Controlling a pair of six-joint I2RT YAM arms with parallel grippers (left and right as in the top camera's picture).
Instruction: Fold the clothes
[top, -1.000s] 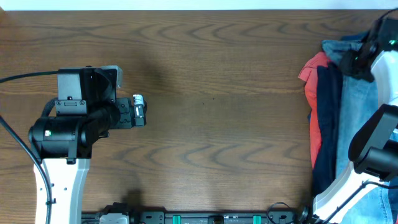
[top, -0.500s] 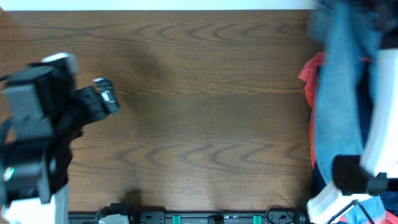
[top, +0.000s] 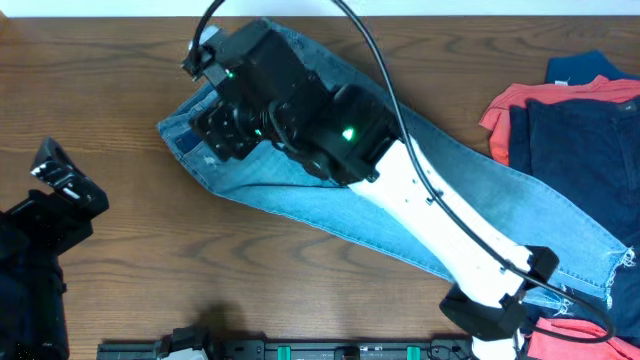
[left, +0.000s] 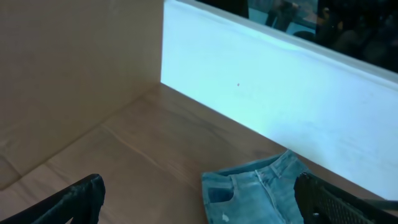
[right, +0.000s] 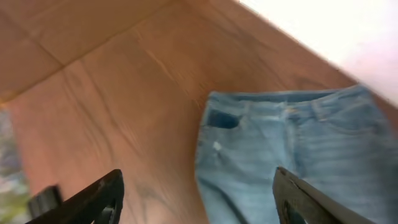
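Note:
The light blue jeans (top: 470, 210) lie spread diagonally on the table, waist at upper left, frayed hems at lower right. My right gripper (top: 207, 135) hovers over the waist's left edge, reached across from the lower right. In the right wrist view the right gripper (right: 199, 205) is open, and the waistband and pocket of the jeans (right: 292, 143) lie below with nothing between the fingers. My left gripper (top: 55, 172) sits at the left edge, apart from the cloth. Seen from the left wrist, the left gripper (left: 205, 208) is open, and the jeans (left: 255, 193) lie ahead.
A pile of other clothes sits at the right edge: a coral-red garment (top: 512, 108), a navy one (top: 580, 150) and a teal one (top: 590, 66). A white wall (left: 280, 93) borders the table's far side. Bare wood (top: 250, 270) lies in front of the jeans.
My right arm swung from the pile at the right across to the upper left, carrying the jeans out flat, and its jaws opened. My left arm drew back toward the left.

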